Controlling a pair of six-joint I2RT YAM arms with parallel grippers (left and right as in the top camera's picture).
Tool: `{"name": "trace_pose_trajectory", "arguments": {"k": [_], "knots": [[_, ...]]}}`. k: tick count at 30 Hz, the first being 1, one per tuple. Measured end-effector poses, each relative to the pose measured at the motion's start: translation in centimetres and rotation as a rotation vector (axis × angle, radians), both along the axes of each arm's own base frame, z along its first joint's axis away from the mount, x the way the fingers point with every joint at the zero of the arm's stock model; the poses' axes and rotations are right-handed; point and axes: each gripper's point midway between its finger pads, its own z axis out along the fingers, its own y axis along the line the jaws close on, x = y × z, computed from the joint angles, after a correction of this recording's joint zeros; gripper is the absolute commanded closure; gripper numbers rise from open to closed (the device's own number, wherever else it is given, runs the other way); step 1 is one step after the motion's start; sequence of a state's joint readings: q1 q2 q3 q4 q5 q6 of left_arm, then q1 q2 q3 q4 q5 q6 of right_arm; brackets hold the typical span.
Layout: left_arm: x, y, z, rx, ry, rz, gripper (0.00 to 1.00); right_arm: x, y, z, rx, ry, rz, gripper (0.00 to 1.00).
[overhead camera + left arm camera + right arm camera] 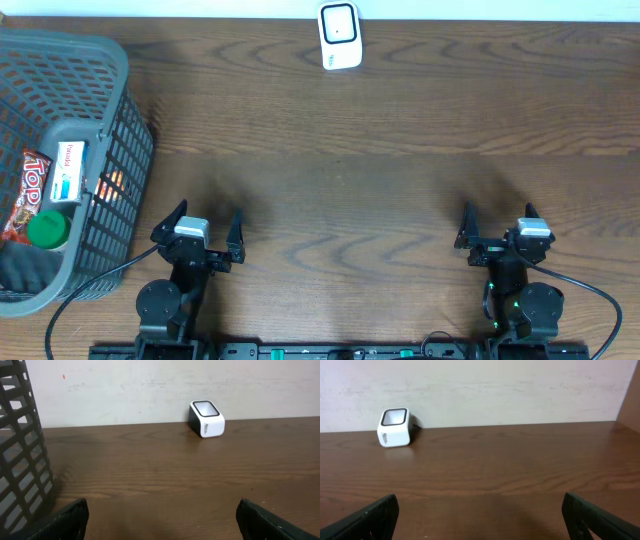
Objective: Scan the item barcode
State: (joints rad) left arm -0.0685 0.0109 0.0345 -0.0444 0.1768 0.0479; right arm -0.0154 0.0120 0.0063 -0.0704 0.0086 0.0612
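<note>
A white barcode scanner (339, 36) with a dark window stands at the table's far edge by the wall; it also shows as the scanner (206, 419) in the left wrist view and the scanner (395, 427) in the right wrist view. Items lie in a grey basket (112, 60) at the left: a red Topps wrapper (27, 190), a white box (69, 170) and a green cap (46, 229). My left gripper (207, 224) stands open at the near edge, right of the basket, nothing between its fingers. My right gripper (498, 222) is open and empty at the near right.
The basket's slatted wall (20, 455) rises close on the left in the left wrist view. A pale wall (480, 385) runs behind the table's far edge. Brown wooden tabletop (340, 160) lies between the grippers and the scanner.
</note>
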Motion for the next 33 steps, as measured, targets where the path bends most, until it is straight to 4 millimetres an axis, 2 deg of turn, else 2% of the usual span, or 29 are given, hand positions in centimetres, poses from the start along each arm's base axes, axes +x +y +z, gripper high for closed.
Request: {"name": "trace_pose_trajectory", "arguments": {"k": [13,21,25,27,29,33], "knots": [[0.0,0.2,0.0,0.005,-0.003,0.009,0.05,0.0,0.0,0.0,0.000,0.000,0.000,0.01],[-0.8,-2.9,0.3,-0.014,-0.008,-0.175,0.05,0.0,0.0,0.0,0.000,0.000,0.000,0.01],[-0.9,-3.7,-0.2,-0.022,0.059,-0.223,0.05,0.0,0.0,0.0,0.000,0.000,0.000,0.01],[-0.8,-4.0,0.8,-0.024,0.084,-0.238,0.05,0.0,0.0,0.0,0.000,0.000,0.000,0.01],[-0.3,-4.1,2.8,-0.027,0.102,-0.247,0.05,0.0,0.0,0.0,0.000,0.000,0.000,0.01],[1.6,-4.8,8.5,-0.031,0.125,-0.279,0.05,0.0,0.0,0.0,0.000,-0.001,0.000,0.01]]}}
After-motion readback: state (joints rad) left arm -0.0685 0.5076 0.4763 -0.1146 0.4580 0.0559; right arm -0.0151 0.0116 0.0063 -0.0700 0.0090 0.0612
